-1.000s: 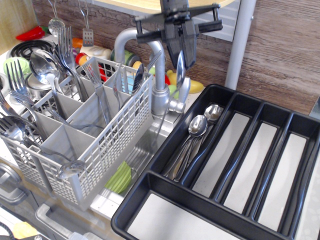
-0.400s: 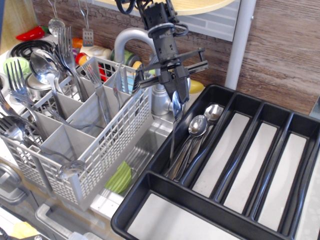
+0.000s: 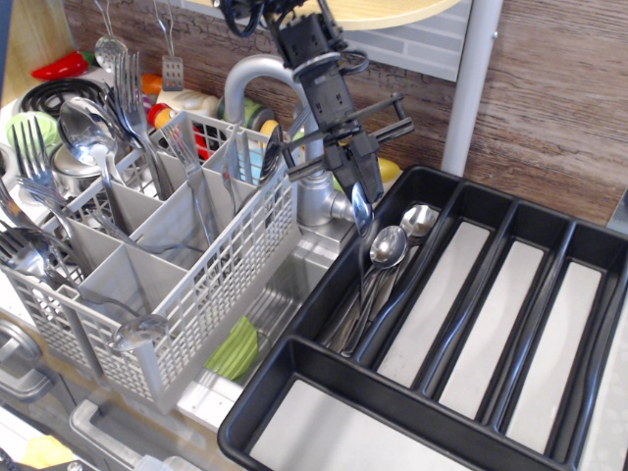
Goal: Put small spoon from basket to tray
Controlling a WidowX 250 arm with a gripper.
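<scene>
My gripper [image 3: 359, 184] is shut on the small spoon [image 3: 361, 209], a slim silver teaspoon held by the top of its bowl. The spoon hangs tilted, and its handle reaches down into the leftmost long compartment of the black tray [image 3: 257, 412]. Two silver spoons [image 3: 387, 247] lie in that compartment, right beside the held spoon. The light grey lattice basket [image 3: 228, 270] stands to the left of the tray and holds forks [image 3: 128, 83] and bigger spoons [image 3: 86, 128].
A silver faucet [image 3: 257, 77] rises just behind and left of the gripper. A green item [image 3: 235, 349] lies in the sink gap between basket and tray. A white post [image 3: 473, 78] stands behind the tray. Toy foods and utensils crowd the back left.
The gripper has come down from high beside the faucet and tilted, carrying the small spoon down and right until its handle dips into the tray's leftmost compartment.
</scene>
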